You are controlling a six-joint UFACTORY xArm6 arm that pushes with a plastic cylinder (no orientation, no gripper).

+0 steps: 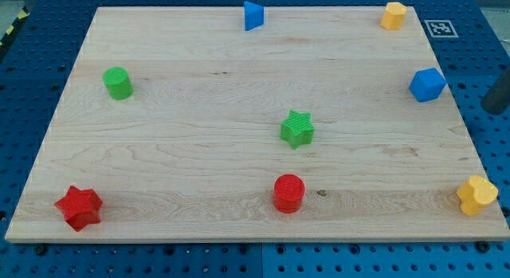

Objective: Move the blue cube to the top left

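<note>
The blue cube [427,84] sits at the right edge of the wooden board [199,158], in its upper half. A dark rod shows at the view's right edge, off the board. My tip [493,111] is just right of the blue cube and slightly lower, with a gap between them. The board's top left corner [103,15] is far across the board from the cube.
A blue wedge-like block [253,16] sits at the top middle and a yellow block [393,16] at the top right. Also on the board: green cylinder [118,83], green star [297,129], red cylinder [288,193], red star [79,207], another yellow block [476,195].
</note>
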